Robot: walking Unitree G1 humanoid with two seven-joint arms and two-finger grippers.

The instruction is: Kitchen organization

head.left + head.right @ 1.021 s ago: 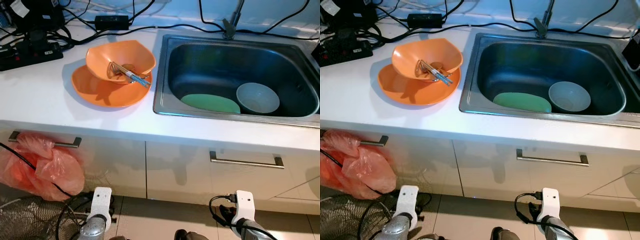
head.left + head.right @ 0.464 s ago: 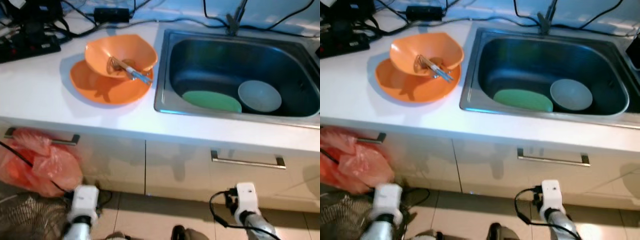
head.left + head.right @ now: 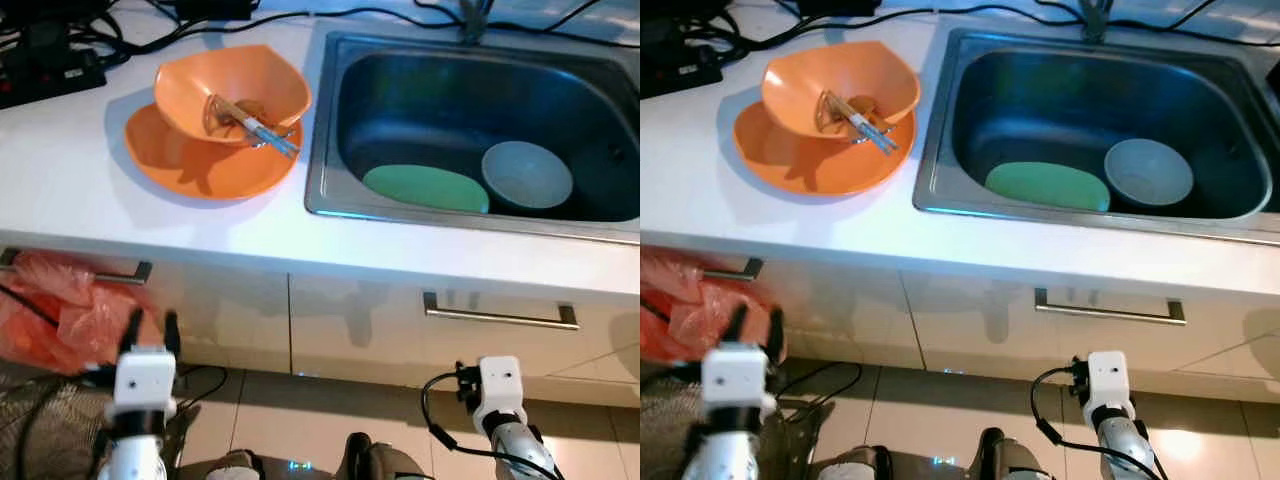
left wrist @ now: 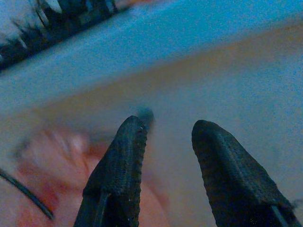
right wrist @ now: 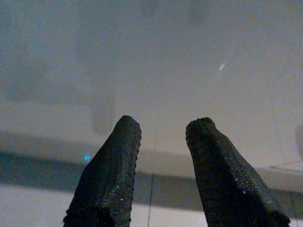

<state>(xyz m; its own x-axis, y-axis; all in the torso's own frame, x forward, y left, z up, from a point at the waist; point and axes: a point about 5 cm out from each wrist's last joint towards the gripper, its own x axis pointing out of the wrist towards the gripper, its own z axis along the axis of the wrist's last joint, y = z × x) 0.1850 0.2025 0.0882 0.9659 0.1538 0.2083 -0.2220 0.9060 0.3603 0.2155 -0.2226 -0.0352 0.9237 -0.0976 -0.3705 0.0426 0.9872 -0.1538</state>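
Two orange dishes stand stacked on the white countertop (image 3: 60,190): a deep orange plastic bowl (image 3: 232,92) sits inside a wider, shallow orange plate (image 3: 190,160). Several utensils (image 3: 252,123), seemingly chopsticks with a pale handle among them, lie across the bowl, ends reaching over its rim toward the sink. The stainless steel sink basin (image 3: 330,150) lies just beside the dishes, to the robot's right. In the basin a flat green oval plate (image 3: 425,187) lies on the floor, and a pale grey round bowl (image 3: 526,174) stands upright next to it, touching or nearly touching; contact cannot be confirmed. Black cables and a power strip (image 3: 50,75) occupy the back left of the counter.

Below the counter are white cabinet fronts with a metal bar handle (image 3: 498,315) on the right. A crumpled red-orange plastic bag (image 3: 60,320) hangs near the left handle.

Left gripper (image 4: 163,125) is held low in front of the left cabinet, close to the bag, fingers (image 4: 120,165) parted by a moderate gap, gripping nothing. Right gripper (image 5: 161,125) hangs low before the right cabinet above the tiled floor (image 3: 940,400), fingers (image 5: 111,170) likewise apart and empty. Both are well below the dishes.
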